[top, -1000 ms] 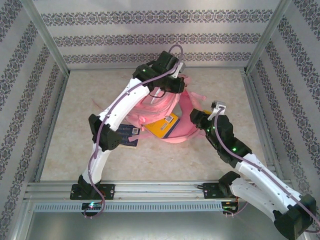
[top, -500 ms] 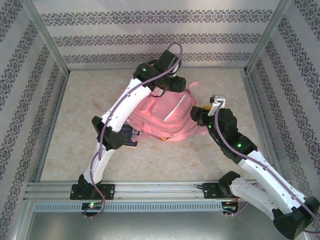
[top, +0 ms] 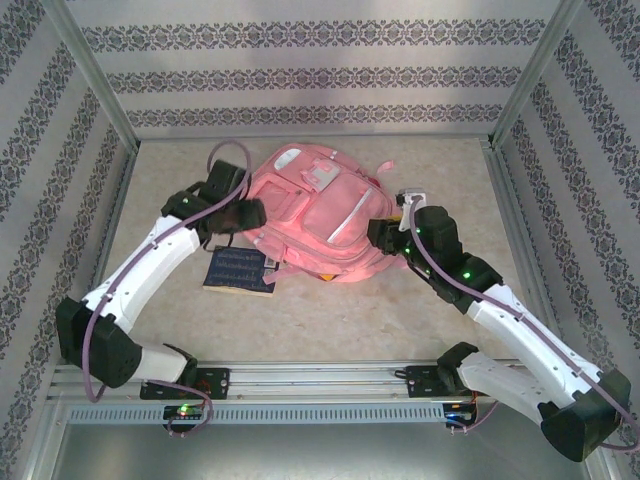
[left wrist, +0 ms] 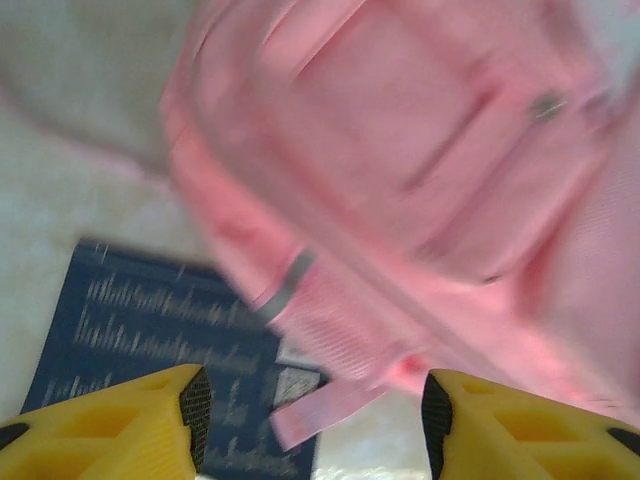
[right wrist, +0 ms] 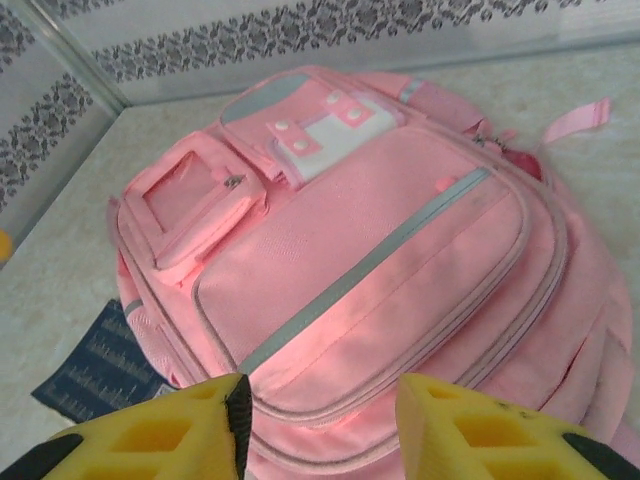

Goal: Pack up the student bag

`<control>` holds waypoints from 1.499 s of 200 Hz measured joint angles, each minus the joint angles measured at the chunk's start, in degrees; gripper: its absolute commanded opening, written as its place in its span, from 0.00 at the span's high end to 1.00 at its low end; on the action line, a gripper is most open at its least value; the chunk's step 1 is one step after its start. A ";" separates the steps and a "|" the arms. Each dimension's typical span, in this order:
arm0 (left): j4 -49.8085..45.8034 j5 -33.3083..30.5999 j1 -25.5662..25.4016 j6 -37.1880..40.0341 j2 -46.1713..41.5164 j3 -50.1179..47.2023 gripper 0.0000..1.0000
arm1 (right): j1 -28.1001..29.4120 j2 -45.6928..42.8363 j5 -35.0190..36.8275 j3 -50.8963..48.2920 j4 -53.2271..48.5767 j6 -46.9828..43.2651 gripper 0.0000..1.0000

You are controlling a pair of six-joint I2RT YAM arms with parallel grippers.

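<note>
The student bag (top: 330, 215) is a large pink backpack lying flat at mid-table, front side up, with grey strips and a white patch. It also appears in the left wrist view (left wrist: 420, 150), blurred, and in the right wrist view (right wrist: 380, 250). My left gripper (top: 250, 213) hovers at the bag's left edge, open (left wrist: 315, 415), with nothing between its yellow fingers. Below it lie a pink strap end and a dark blue book (left wrist: 140, 320). My right gripper (top: 378, 232) stands open (right wrist: 320, 420) over the bag's near right edge.
The dark blue book (top: 238, 270) lies on the table, partly tucked under the bag's left corner (right wrist: 95, 365). A pink loop strap (right wrist: 575, 120) sticks out at the bag's far side. Patterned walls and metal posts (top: 95, 70) enclose the table (top: 330, 320).
My left gripper opened, let go of the bag's top and swung back to the left. The bag fell flat and covered the yellow book. My right gripper narrowed and moved closer to the bag.
</note>
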 measured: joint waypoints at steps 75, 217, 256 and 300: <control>12.98 11.26 8.59 -1.07 4.39 -20.28 0.45 | 4.17 2.95 -5.27 0.02 -2.99 1.16 0.84; 17.75 30.29 2.64 -12.26 -4.46 -35.74 0.43 | 6.12 4.17 -9.64 -0.33 -2.69 1.33 0.83; 14.71 36.04 -0.15 -12.46 -6.56 -32.92 0.41 | 6.29 8.04 -15.58 -0.20 -2.49 1.36 0.87; 11.32 27.04 3.43 -7.02 -5.35 -23.21 0.40 | 11.96 15.91 -20.59 3.23 -3.43 0.44 1.00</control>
